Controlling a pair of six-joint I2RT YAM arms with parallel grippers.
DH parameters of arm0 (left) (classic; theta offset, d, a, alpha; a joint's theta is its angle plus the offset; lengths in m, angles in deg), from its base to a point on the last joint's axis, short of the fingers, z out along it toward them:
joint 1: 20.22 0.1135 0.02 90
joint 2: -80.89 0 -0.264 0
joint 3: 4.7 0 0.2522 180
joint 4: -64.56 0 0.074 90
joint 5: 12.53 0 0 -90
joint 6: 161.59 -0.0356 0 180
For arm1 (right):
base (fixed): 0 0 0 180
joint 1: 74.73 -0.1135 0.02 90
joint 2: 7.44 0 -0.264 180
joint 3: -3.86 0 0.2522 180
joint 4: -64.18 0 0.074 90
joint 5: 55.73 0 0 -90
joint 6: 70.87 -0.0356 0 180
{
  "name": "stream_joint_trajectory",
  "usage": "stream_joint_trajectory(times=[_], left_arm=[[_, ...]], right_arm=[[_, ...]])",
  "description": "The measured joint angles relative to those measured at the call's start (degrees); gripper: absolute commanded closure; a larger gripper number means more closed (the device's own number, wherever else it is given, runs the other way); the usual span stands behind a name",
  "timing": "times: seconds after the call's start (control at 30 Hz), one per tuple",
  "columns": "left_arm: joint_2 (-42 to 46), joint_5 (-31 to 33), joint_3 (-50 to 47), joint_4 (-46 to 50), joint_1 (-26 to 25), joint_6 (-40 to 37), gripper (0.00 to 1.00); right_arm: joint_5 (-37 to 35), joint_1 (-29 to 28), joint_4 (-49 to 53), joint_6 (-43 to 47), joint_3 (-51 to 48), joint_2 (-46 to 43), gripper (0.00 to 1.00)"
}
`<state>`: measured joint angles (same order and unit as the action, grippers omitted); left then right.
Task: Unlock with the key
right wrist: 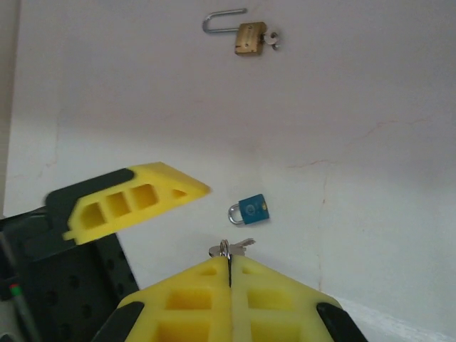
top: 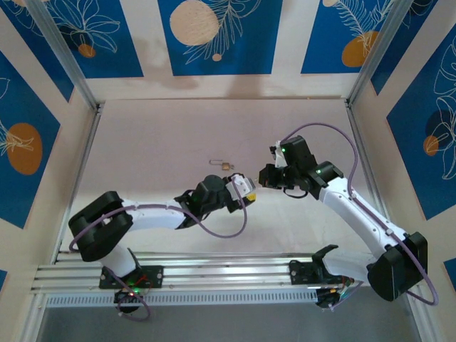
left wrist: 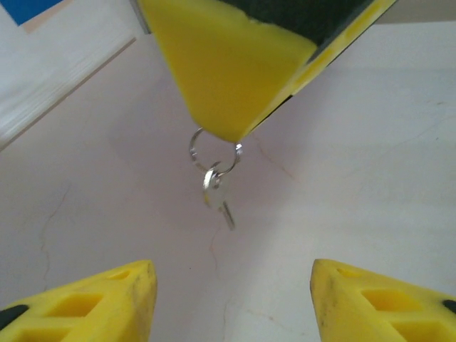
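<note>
above the middle of the bench [top: 157, 135], the right pincer [right wrist: 229, 265] is pressed together on a small steel key ring [left wrist: 192, 148], and a little silver key [left wrist: 217, 194] dangles free below its yellow tips. the left pincer [left wrist: 231, 285] faces it from just beside, spread, with nothing between its fingers [left wrist: 78, 303]. the silver key hangs ahead of that gap, not inside it. on the bench under the right wrist lies a small blue padlock [right wrist: 251, 209], its shackle seated as far as i can tell. farther off is a brass padlock [right wrist: 248, 37] with its shackle swung out and a second key [right wrist: 271, 40] in its cylinder.

judging by that, the blue padlock is likely the one to open. the silver key is light, thin, stiff and slick. on the ring it swings and turns freely, so its blade will not point anywhere reliable while only the ring is held. the better hold looks to be the flat bow of the key, pads across its broad faces, leaving the blade clear for the keyway. pinching the blade or the ring's wire would let it twist or slip. the blue padlock is small and light too. it would probably skid on the smooth bench under a push unless it is pinned or held by the body.
</note>
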<state>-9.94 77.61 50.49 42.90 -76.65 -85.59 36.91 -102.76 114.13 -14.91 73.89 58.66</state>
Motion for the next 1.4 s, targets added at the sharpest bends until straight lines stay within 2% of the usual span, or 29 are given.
stream_joint_trajectory(times=[0.17, 0.33, 0.5, 0.83, 1.1, 1.4], left_arm=[[-1.6, -0.4, 0.2, -3.2, 0.0, 0.5, 0.53], [-2.8, 0.0, 0.2, -6.3, 0.0, 0.6, 0.64], [-3.2, 0.9, 0.2, -8.7, 0.0, 0.5, 0.69], [-3.7, 2.5, 0.2, -10.9, 0.0, 0.5, 0.89], [-3.7, 2.5, 0.2, -10.8, 0.0, 0.5, 0.93], [-3.7, 2.5, 0.2, -10.3, 0.0, 0.5, 0.93]], right_arm=[[1.0, -0.1, -1.3, -1.0, 0.0, -0.7, 1.0], [1.9, -0.1, -2.1, -1.6, 0.0, -0.7, 1.0], [2.4, -0.1, -2.3, -1.9, 0.0, -1.1, 1.0], [2.6, -0.1, -2.3, -2.5, 0.0, -1.2, 1.0], [2.6, 0.0, -2.3, -2.5, -0.2, -1.8, 1.0], [2.6, 0.6, -2.5, -2.5, -0.9, -1.8, 1.0]])
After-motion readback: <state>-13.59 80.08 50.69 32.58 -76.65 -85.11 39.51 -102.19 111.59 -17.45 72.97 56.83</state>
